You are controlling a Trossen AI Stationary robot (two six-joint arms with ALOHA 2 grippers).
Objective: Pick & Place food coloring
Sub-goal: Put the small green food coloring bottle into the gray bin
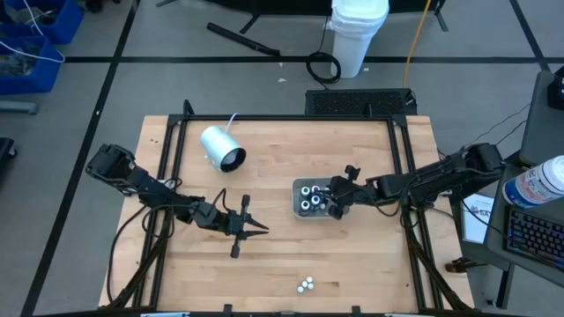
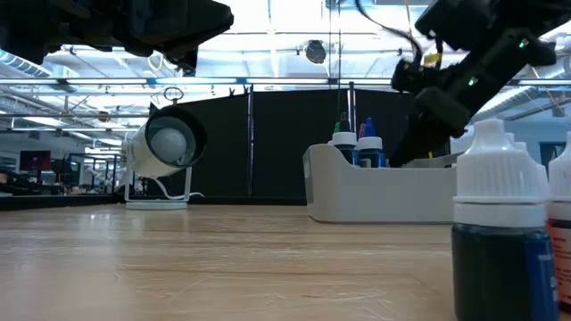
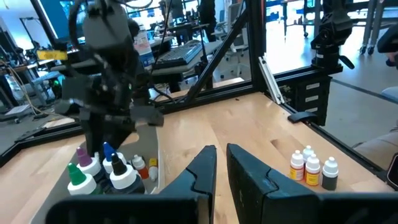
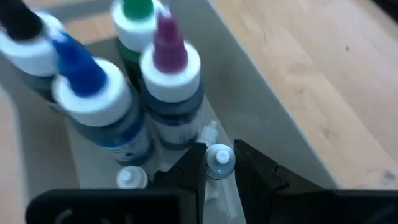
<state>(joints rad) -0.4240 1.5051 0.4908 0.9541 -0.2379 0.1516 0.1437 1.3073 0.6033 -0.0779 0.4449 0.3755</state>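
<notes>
Right gripper (image 4: 219,163) inside grey tray (image 1: 298,210), jaws pinching small white-capped food coloring bottle (image 4: 220,158); risk: slipping free or toppling neighbouring bottles (image 4: 171,81). Left gripper (image 3: 221,163) idle, jaws nearly together.

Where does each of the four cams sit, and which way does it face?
High: overhead, straight down; both arms, grey tray, four loose bottles.
Low: table height, level across; tray, near bottle, arms overhead.
Left wrist: past the left gripper fingers toward the tray, right arm, four bottles.
Right wrist: down into the tray; right gripper around a small bottle.
Shared: tray of bottles in all four.
</notes>
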